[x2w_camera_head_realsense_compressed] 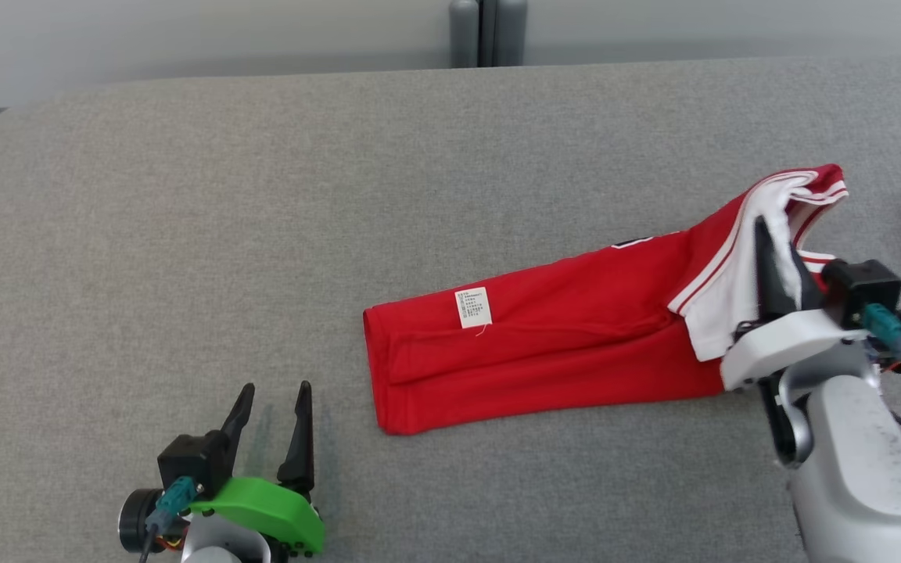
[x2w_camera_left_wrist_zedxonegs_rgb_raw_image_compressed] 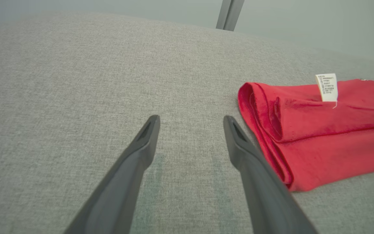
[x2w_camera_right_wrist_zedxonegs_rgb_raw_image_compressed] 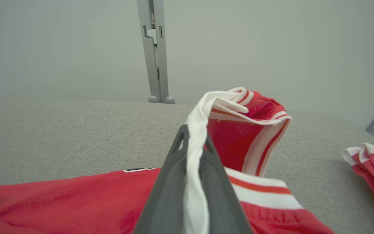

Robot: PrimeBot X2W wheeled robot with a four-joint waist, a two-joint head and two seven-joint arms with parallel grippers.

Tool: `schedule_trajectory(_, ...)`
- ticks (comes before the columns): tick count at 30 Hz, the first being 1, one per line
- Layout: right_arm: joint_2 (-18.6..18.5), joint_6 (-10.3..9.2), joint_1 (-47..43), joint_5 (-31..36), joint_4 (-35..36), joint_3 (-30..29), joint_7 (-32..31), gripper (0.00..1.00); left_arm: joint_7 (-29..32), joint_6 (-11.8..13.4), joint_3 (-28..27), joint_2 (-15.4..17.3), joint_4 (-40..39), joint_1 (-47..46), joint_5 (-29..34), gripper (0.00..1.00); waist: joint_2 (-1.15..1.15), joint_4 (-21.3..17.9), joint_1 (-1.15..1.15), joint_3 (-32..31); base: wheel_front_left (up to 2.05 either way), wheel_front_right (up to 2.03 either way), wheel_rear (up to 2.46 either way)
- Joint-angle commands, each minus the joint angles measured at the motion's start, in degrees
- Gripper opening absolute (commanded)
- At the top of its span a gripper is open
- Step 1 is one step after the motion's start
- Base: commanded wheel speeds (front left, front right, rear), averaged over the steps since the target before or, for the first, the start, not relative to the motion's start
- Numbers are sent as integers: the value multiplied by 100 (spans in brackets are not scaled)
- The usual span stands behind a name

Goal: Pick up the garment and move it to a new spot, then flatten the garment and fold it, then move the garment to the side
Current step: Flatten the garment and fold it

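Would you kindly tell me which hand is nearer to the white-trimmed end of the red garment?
Right. The right hand is shut on the white trim of the garment; the left hand is open, apart from the garment, beyond its opposite folded end.

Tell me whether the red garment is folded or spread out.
Folded: the red garment lies as a narrow strip, layered edges stacked at its left end.
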State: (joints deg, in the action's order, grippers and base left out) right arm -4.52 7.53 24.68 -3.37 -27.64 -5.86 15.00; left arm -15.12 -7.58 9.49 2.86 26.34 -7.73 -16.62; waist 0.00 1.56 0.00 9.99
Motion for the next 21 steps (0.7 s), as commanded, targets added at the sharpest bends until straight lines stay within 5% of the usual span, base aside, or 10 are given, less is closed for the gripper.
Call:
schedule_trajectory(1, 33, -10, -142, -148, 116, 309, 21, 0, 1, 16, 23, 16, 12, 38, -26, 100, 0, 14, 0, -58, 0, 0, 0)
schedule_trajectory(14, 149, -10, 30, -1241, 127, 3555, -345, 0, 1, 88, 198, 16, 94, 145, -143, 100, 0, 565, 0, -252, 0, 0, 0)
schedule_trajectory(15, 147, -10, 70, -1392, 132, 3748, -326, 17, 1, 99, 213, 16, 100, 155, -158, 100, 0, 632, 0, -257, 0, 0, 0)
schedule_trajectory(16, 146, -10, 110, -1510, 143, 3955, -298, 93, 1, 110, 221, 16, 98, 166, -163, 100, 0, 679, 0, -260, 0, 0, 0)
schedule_trajectory(17, 148, -10, 134, -1595, 144, 4075, -271, 100, 1, 108, 218, 16, 99, 175, -170, 100, 0, 714, 0, -267, 0, 0, 0)
schedule_trajectory(21, 139, -11, 224, -1790, 91, 4257, -136, 100, 1, 117, 157, 15, 95, 189, -150, 100, 0, 759, 0, -282, 0, 0, 0)
